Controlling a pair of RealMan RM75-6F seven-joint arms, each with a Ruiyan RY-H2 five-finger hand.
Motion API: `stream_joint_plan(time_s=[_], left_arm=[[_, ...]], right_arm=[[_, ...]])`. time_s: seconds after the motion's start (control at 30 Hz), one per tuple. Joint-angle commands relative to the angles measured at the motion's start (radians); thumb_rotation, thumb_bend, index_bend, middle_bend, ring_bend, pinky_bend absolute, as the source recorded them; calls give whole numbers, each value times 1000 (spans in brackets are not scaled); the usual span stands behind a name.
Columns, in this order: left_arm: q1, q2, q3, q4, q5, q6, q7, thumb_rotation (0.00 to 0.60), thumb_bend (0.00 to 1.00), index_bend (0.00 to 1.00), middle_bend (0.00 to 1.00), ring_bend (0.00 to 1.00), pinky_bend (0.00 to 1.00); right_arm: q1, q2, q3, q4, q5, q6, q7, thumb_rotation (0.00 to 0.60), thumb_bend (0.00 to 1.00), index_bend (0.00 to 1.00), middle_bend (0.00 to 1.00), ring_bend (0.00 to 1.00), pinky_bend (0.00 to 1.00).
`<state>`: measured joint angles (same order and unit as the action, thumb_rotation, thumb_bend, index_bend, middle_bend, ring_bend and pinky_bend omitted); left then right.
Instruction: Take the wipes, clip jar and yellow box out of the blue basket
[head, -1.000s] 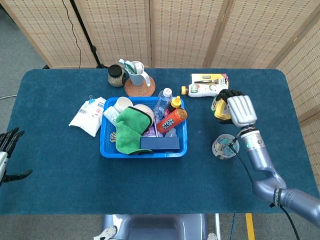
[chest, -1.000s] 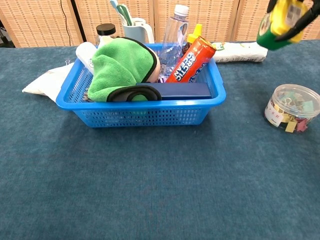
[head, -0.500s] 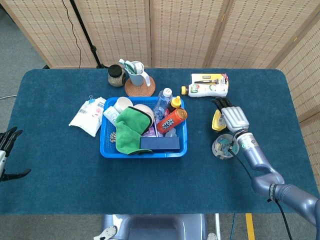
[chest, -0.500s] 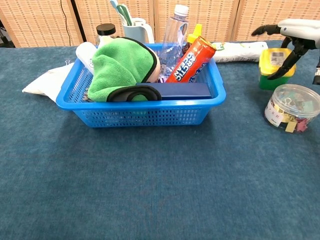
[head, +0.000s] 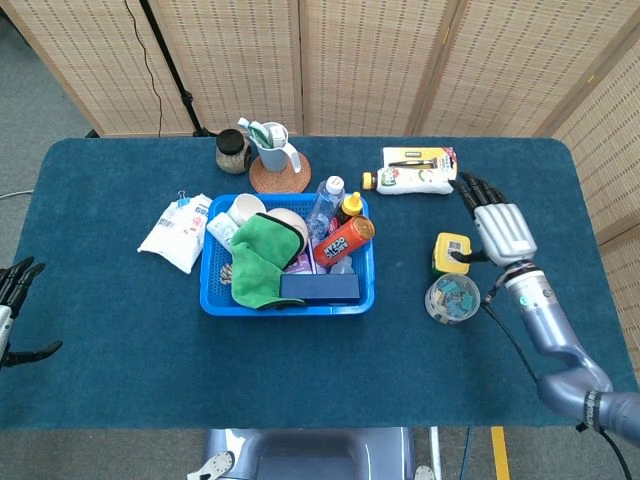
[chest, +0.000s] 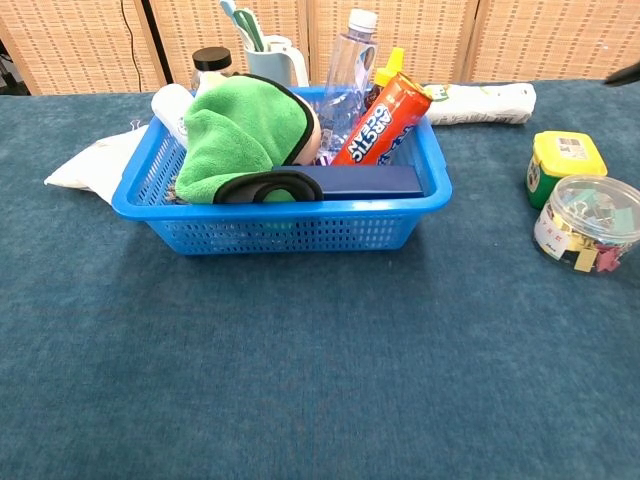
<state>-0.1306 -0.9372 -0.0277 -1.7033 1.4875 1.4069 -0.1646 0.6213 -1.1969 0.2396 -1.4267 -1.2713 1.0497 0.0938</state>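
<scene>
While the small yellow box with a green base (head: 450, 252) stands upright on the dark blue cloth-covered table (head: 120, 380), well right of the blue plastic basket (head: 288, 300), the clear round clip jar (head: 451, 297) sits just in front of it and the white wipes pack (head: 175, 232) lies left of the basket. The right hand (head: 500, 228), fingers spread, holds nothing beside the box; the chest view barely catches it. The left hand (head: 12, 310) hangs open off the table's left edge. Woven screens (head: 360, 60) stand behind.

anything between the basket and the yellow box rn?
Nothing: only bare table lies between the basket and the yellow box. The head view shows it best; the chest view agrees.
</scene>
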Motion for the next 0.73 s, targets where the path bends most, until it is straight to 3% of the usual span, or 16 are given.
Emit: stream_joint_plan(time_s=[0.03, 0.2, 0.43, 0.73], left_arm=[[24, -15, 7, -8, 1, 32, 28, 600, 71, 0, 0, 0, 0], [47, -35, 7, -5, -18, 57, 47, 600, 71, 0, 0, 0, 0], [65, -73, -6, 25, -15, 109, 92, 600, 71, 0, 0, 0, 0], [62, -87, -10, 62, -1, 107, 76, 600, 71, 0, 0, 0, 0]], right_arm=[[-125, 91, -64, -91, -105, 138, 59, 600, 0, 0, 0, 0, 77], [-209, 109, -124, -86, -179, 236, 91, 600, 0, 0, 0, 0, 2], [-321, 117, -227, -87, -243, 307, 57, 600, 0, 0, 0, 0, 0], [-391, 115, -242, -138, -224, 351, -32, 600, 0, 0, 0, 0, 0]])
